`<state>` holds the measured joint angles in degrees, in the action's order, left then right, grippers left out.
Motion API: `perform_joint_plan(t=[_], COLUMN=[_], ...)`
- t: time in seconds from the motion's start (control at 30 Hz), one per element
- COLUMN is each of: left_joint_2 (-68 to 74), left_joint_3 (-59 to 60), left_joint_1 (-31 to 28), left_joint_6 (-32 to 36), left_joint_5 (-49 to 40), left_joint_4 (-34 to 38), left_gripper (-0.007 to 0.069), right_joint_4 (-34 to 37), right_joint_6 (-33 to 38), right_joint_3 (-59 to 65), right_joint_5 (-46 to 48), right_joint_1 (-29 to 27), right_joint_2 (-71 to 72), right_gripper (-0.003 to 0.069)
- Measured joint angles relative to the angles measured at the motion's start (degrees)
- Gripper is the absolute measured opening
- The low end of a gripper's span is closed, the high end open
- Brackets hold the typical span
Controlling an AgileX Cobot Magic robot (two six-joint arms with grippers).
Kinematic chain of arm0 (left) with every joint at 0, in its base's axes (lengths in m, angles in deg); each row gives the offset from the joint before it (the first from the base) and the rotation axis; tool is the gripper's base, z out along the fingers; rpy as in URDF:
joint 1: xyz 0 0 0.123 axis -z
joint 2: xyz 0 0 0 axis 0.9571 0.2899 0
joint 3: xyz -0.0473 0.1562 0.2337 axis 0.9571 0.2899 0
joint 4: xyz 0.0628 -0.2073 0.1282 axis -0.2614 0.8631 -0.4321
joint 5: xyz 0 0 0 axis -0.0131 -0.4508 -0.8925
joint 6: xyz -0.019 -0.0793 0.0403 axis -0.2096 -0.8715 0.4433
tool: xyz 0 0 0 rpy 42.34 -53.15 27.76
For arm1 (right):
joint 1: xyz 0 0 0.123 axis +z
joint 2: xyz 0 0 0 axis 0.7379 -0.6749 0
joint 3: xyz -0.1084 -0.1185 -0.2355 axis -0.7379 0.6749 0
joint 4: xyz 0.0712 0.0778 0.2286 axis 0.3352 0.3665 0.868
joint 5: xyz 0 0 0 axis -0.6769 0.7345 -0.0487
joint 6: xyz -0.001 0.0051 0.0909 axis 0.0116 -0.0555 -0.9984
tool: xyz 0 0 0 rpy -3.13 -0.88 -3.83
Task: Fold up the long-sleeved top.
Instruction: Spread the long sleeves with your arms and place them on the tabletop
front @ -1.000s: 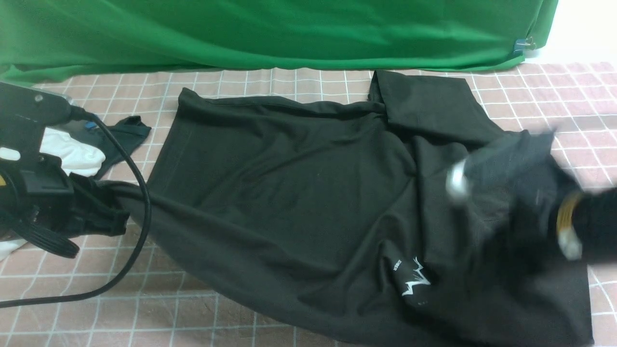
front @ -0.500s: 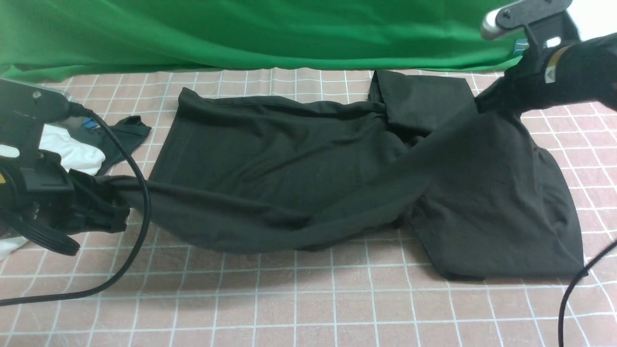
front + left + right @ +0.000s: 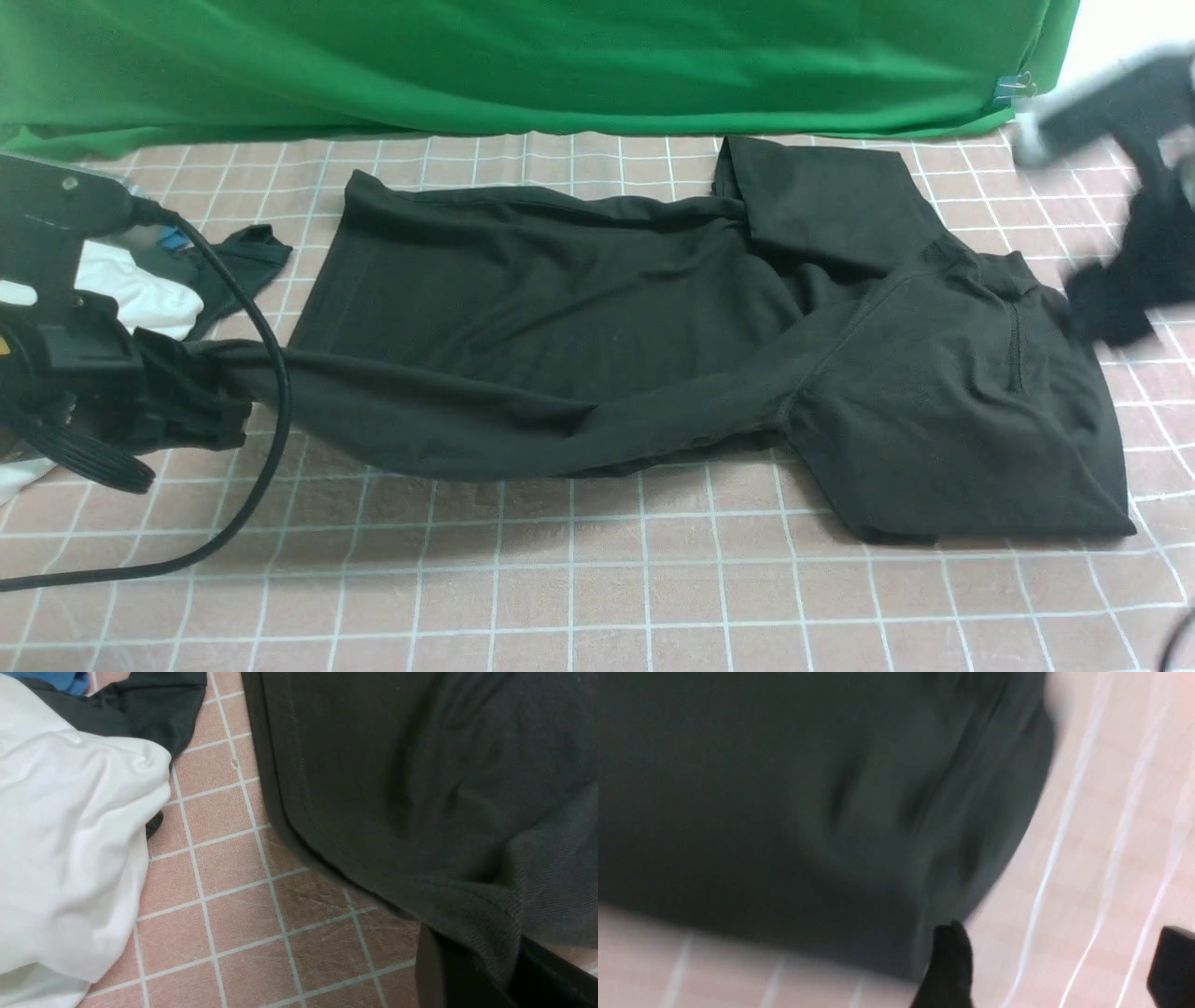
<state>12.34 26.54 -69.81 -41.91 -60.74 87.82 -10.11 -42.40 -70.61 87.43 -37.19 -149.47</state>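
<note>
Long-sleeved top [image 3: 597, 327] lying rumpled across checked tablecloth [image 3: 597, 597], near left corner clamped tight in left gripper [image 3: 201, 401]. Farther right, blurred right gripper [image 3: 1106, 303] just beside neckline, jaws wide, empty. Green backdrop [image 3: 523, 56] behind.

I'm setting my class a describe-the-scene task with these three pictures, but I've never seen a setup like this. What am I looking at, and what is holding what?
This is a robot with two arms, each ending in a two-fingered gripper. The wide picture is taken from between the arms, looking forward. The other two come from cameras on the left and right wrists. On the pink checked tablecloth lies a black long-sleeved top, spread out but rumpled. A white cloth bundle and a smaller dark cloth lie off to the robot's left, and a green curtain hangs behind. The left gripper is closed on the top's edge. The right gripper, blurred, is open and holds nothing.
</note>
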Motion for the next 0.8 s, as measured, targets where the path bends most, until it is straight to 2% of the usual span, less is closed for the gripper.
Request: perform_joint_plan(t=[0.1, 0.33, 0.53, 0.8], left_joint_2=[0.0, 0.0, 0.0, 0.0], left_joint_3=[0.0, 0.0, 0.0, 0.0], left_joint_1=[0.0, 0.0, 0.0, 0.0], left_joint_6=[0.0, 0.0, 0.0, 0.2], left_joint_5=[-0.2, -1.0, -1.1, -1.4], left_joint_4=[0.2, 1.7, 2.5, 2.8], left_gripper=[0.0038, 0.0038, 0.0038, 0.0038], right_joint_4=[1.4, 2.0, 2.1, 2.2], right_joint_6=[4.1, 6.4, 7.7, 7.7], right_joint_3=[7.4, 18.8, 19.7, 18.1], right_joint_5=[-1.4, -17.5, -21.8, -20.8], right_joint_1=[-0.5, -0.6, -0.6, -0.6], right_joint_2=[0.5, -1.1, -6.3, -7.6], right_gripper=[0.0557, 0.0557, 0.0557, 0.0557])
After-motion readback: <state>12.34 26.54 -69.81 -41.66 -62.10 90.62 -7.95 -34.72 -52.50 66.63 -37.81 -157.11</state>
